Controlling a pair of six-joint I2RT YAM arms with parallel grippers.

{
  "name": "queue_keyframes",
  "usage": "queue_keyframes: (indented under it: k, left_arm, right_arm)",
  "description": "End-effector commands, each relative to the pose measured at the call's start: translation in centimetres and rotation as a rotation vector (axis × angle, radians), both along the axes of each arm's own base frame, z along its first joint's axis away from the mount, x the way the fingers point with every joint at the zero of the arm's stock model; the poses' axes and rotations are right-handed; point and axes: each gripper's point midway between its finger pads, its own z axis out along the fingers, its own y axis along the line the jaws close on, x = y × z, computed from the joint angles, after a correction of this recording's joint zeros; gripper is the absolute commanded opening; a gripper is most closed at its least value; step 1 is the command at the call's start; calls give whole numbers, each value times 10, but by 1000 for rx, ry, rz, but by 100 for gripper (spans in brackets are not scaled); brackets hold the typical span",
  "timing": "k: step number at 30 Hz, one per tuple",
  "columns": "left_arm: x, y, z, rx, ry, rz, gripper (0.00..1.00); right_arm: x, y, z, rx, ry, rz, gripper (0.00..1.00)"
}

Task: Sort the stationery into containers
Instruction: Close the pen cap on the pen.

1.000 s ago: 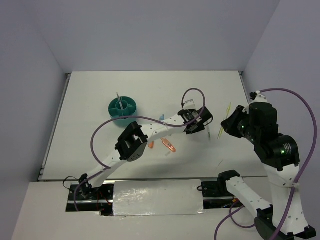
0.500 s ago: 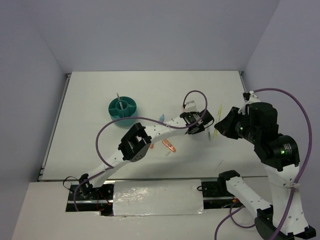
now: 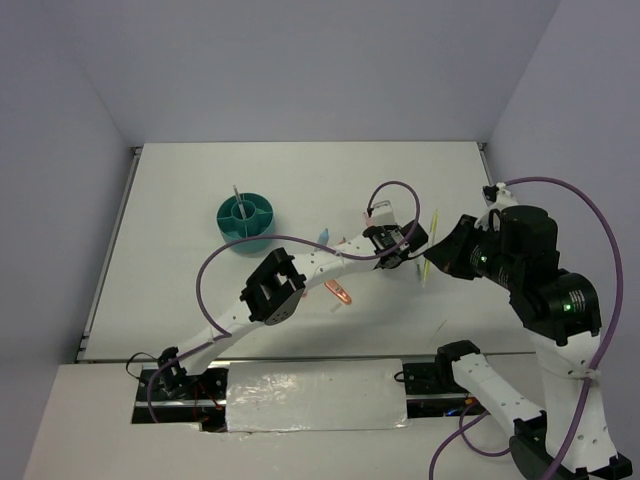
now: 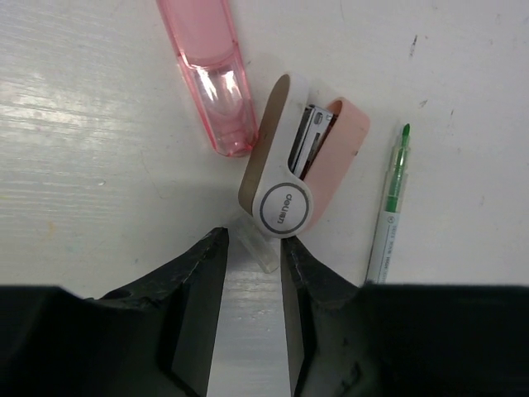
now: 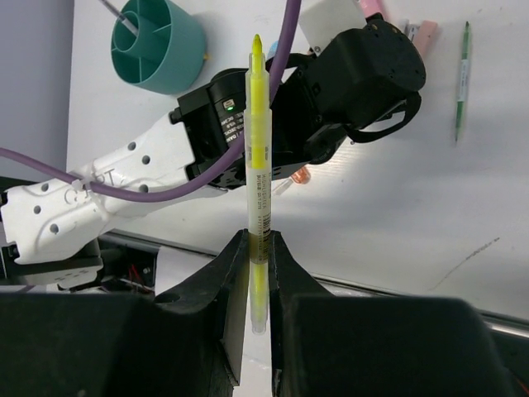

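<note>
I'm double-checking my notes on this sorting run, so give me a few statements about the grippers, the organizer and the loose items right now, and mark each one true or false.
1. The right gripper is shut on a yellow pen. True.
2. The teal organizer is empty. False: a thin grey stick stands in it.
3. The left gripper hovers over the organizer. False: it is down by a small stapler, far from the organizer, with its jaws apart.
4. A green pen lies beside the stapler. True.
5. The pink marker is clamped in the left gripper. False: it lies loose beyond the fingertips.
</note>
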Motion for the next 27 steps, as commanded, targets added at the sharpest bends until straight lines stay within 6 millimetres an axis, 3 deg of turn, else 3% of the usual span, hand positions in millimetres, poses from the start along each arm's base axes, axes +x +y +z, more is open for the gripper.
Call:
queue_keyframes:
  k: [1, 8, 17, 23, 27]
  left_arm:
    - [-12, 29, -39, 173, 50, -4, 44]
    - [-22, 42, -56, 228, 87, -15, 40]
    - [-34, 48, -67, 264, 135, -49, 24]
    - [-50, 52, -75, 291, 180, -110, 26]
    - [-74, 78, -91, 362, 276, -138, 30]
  right_arm:
    - [2, 5, 31, 36, -113, 27, 0]
    - [2, 6, 40, 44, -136, 31, 0]
    - [5, 8, 42, 46, -146, 36, 0]
    - [6, 12, 49, 60, -158, 52, 0]
    - [5, 12, 57, 69, -180, 52, 0]
